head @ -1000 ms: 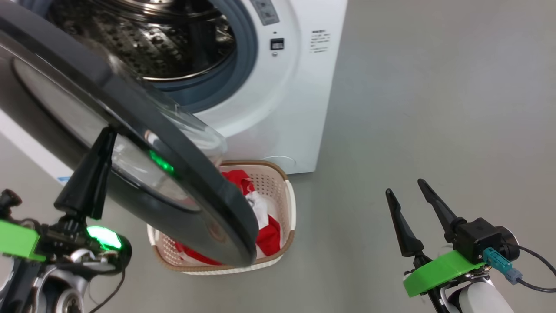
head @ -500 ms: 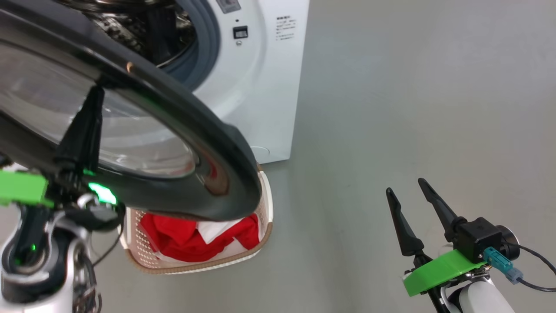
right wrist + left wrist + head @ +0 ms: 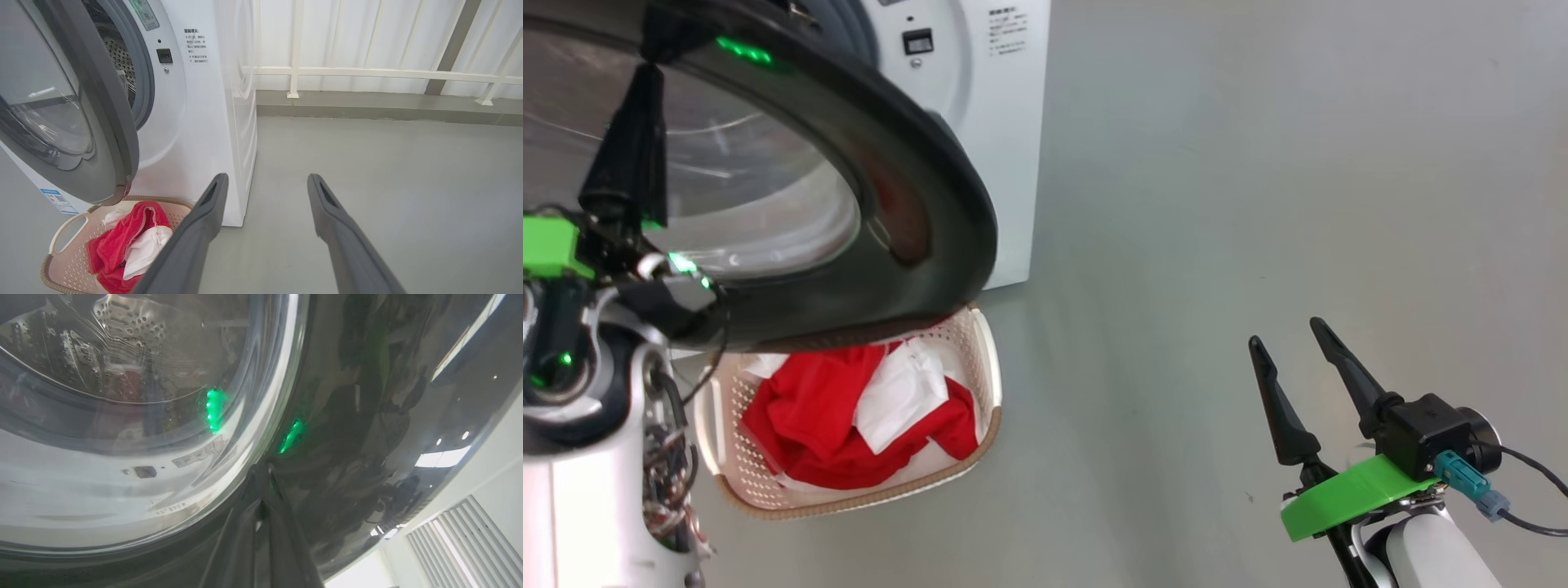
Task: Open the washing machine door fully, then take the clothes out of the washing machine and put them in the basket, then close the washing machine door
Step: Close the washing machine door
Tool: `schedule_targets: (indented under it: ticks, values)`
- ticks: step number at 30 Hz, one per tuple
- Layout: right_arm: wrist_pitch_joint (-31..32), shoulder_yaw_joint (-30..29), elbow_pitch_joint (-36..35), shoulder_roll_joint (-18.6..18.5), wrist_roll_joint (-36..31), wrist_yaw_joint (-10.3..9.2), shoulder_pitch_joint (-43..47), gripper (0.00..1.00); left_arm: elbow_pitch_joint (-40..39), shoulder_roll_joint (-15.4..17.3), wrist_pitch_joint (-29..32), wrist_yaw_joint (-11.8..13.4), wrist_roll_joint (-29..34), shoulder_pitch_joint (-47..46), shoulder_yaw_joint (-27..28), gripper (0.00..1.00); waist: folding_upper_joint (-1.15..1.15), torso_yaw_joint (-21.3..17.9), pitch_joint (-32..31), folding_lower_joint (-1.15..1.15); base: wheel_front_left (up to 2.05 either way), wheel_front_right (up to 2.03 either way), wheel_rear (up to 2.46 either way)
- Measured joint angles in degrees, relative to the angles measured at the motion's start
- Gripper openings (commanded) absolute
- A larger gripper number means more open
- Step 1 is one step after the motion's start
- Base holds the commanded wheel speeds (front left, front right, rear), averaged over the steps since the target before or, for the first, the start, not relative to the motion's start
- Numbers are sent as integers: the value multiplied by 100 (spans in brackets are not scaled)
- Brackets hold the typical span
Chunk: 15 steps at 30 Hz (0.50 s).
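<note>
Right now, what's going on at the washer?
The left end effector, shut, is set against the outer face of the washing machine door, which stands partly open. The clothes lie in the basket on the floor under the door. The right end effector hangs open and empty to the side.

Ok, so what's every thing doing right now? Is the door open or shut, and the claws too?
washing machine door, partly open, not latched, hanging over the basket's back edge.
washing machine, drum mouth uncovered.
clothes, heaped in the basket.
basket, upright on the floor in front of the machine, loaded.
left gripper, shut, tips against the door's outer face.
right gripper, open, empty, off to the side.
</note>
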Motion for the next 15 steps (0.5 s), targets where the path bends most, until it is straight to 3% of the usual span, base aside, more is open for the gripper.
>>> schedule_targets:
  ticks: [15]
  values:
    - [0, -8, -18, 0, 27, 0, -104, 100, 445, 133, 51, -241, 101, -305, -4, 0, 0, -163, 108, 0, 0, 0, 0]
